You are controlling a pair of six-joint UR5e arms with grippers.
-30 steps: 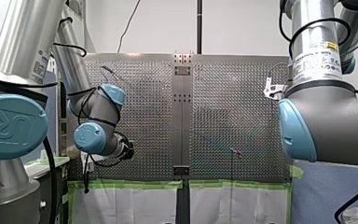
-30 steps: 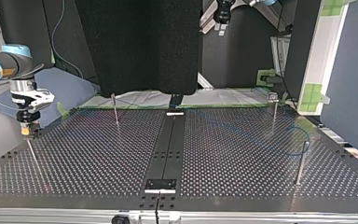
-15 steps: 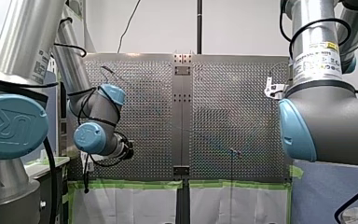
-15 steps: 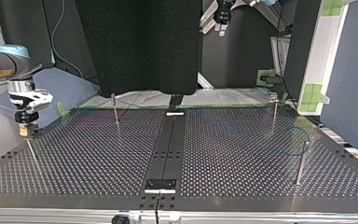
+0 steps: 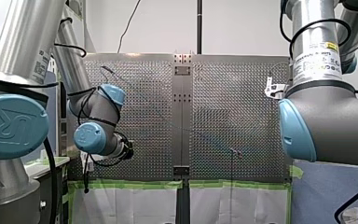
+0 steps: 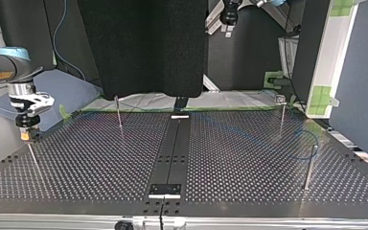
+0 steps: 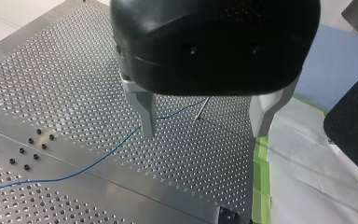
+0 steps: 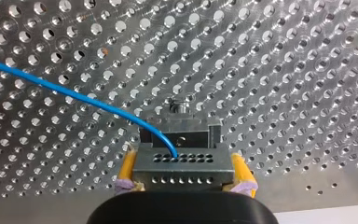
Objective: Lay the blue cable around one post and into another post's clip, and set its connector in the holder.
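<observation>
Hardly anything has moved in the last second: my right gripper (image 6: 26, 135) has only edged a touch toward the top view's left edge, and my left arm looks unchanged. My right arm comes in low from the side, its wrist turned so the gripper points straight down at the table (image 6: 100, 158), close over it. Seen from its own wrist camera, its yellow pads (image 8: 127, 170) are pinching the metal connector (image 8: 182, 163) from both sides. The blue cable (image 8: 74, 95) leaves the connector's upper face and curves away to one side across the holes. Just ahead of the connector the holder (image 8: 179, 130) stands on the table; I cannot tell whether the two touch. My left arm is folded back, and my left gripper (image 7: 203, 123) hangs high above the table, pointing down, with its metal fingers (image 7: 145, 114) spread wide. Far below it the cable lies slack on the table, passing under one finger and running up to a thin post (image 7: 202, 108) that shows between the fingers.
</observation>
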